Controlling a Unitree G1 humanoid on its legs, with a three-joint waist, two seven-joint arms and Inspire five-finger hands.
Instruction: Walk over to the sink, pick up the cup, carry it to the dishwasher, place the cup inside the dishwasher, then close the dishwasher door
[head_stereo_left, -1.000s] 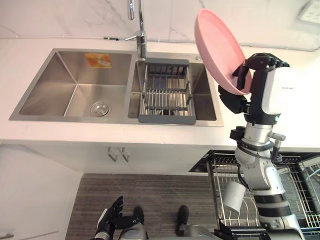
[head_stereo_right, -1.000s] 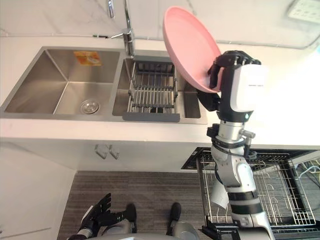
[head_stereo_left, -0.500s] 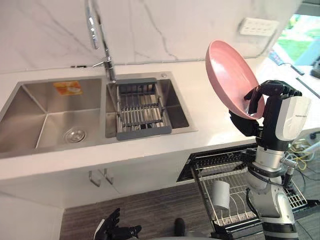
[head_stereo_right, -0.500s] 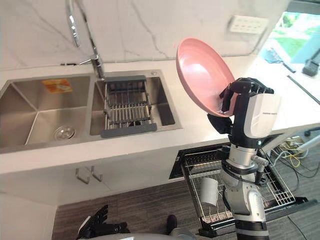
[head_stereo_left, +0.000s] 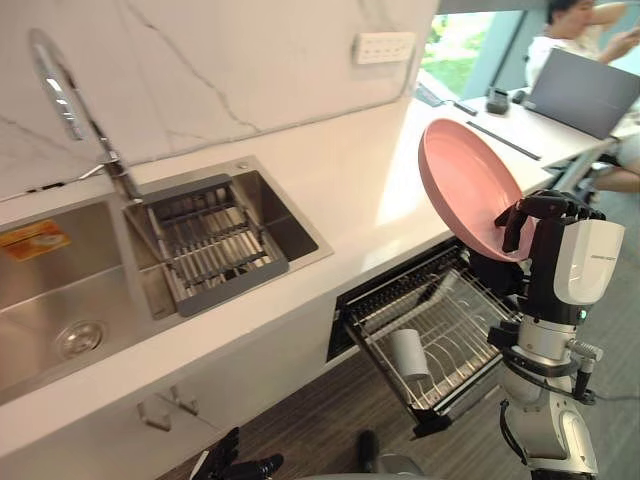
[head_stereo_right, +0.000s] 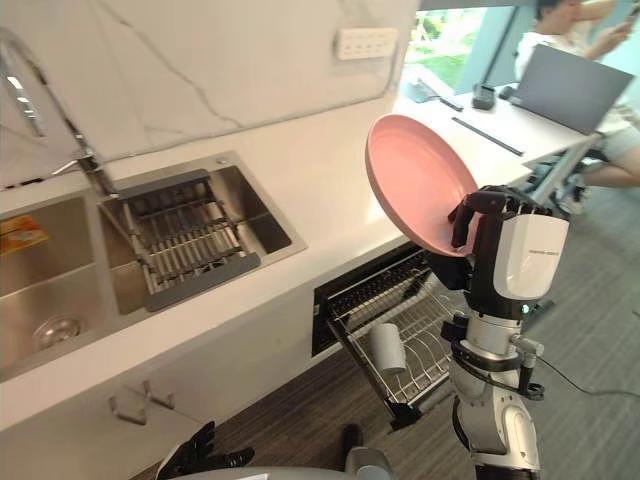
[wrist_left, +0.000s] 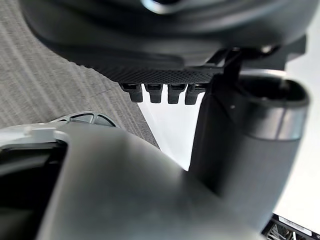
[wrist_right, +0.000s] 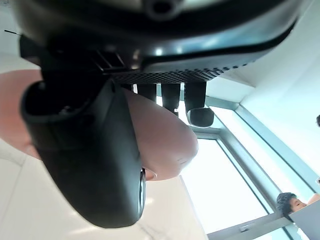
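Observation:
My right hand (head_stereo_left: 540, 215) is raised at chest height, shut on the lower rim of a pink plate (head_stereo_left: 468, 185) that stands tilted on edge above the pulled-out dishwasher rack (head_stereo_left: 470, 335). In the right wrist view the plate (wrist_right: 165, 135) sits between the thumb (wrist_right: 95, 165) and the curled fingers. A white cup (head_stereo_left: 408, 352) lies on its side in the rack's near left part. The left hand (head_stereo_right: 195, 455) hangs low by the floor with relaxed, spread fingers, holding nothing.
The double steel sink (head_stereo_left: 60, 300) with a grey drain rack (head_stereo_left: 205, 245) and a faucet (head_stereo_left: 70, 100) is at the left. White counter runs to the right. A person (head_stereo_left: 570, 30) sits at a laptop (head_stereo_left: 585, 95) at the far right.
The camera has swung right, so the sink slid left and the dishwasher rack came to the middle. The right hand keeps the pink plate in the same hold.

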